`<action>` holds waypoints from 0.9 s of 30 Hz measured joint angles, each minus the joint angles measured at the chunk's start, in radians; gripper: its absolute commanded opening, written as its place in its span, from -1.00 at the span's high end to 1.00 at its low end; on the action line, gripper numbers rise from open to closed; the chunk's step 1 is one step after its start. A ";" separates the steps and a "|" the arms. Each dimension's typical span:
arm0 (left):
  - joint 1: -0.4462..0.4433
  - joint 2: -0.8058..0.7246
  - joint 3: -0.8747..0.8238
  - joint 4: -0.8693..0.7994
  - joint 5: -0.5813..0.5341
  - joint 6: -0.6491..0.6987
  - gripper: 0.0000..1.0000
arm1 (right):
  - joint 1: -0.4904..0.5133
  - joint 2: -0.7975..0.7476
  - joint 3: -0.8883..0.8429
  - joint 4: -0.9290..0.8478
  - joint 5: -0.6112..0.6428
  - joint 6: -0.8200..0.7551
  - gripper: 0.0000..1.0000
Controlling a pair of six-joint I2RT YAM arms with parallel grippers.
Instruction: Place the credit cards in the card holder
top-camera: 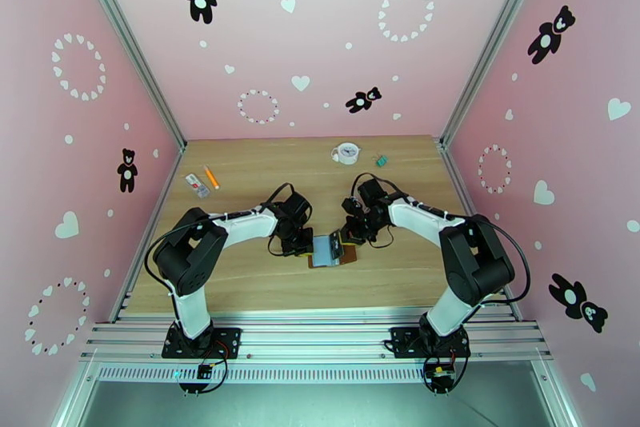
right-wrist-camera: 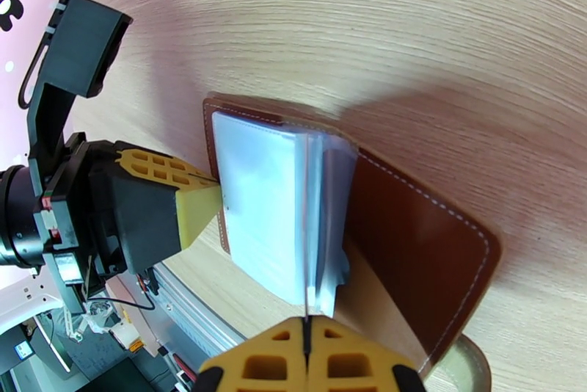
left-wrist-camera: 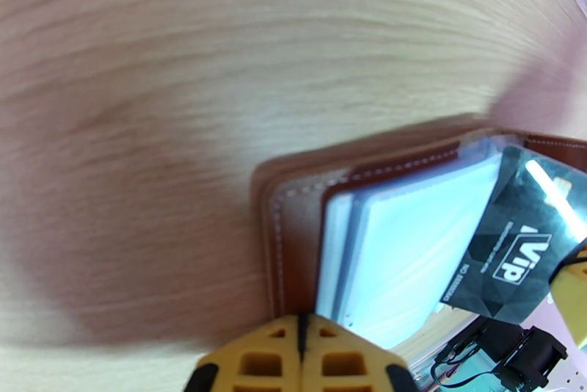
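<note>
Closest to the lens, the right gripper has its yellow ribbed fingers pressed together on the near end of a thin black plastic credit card with white VIP lettering. From its own wrist camera the card shows edge-on, as a dark line running up into the pale clear plastic sleeves. Those sleeves fan from the spine of the card holder, a small brown stitched-leather folding wallet lying open and flat on the light wooden table, between the two arms. The left gripper, its fingers also closed with nothing between them, rests its tip on the edge of the wallet's cover. This is apparently to pin the wallet so it does not slide while the card is pushed. How deep the card sits in a pocket is hard to tell; it looks tilted and perhaps partway in. Gripping it by one end leaves the leading edge free to enter.
</note>
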 measured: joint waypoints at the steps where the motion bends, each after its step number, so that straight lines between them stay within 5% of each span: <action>1: 0.000 0.000 0.000 -0.001 0.000 0.000 1.00 | 0.000 0.000 -0.005 0.001 -0.002 0.000 1.00; 27: 0.001 0.007 0.010 -0.014 0.002 0.011 1.00 | -0.003 0.013 -0.014 0.032 -0.053 0.038 1.00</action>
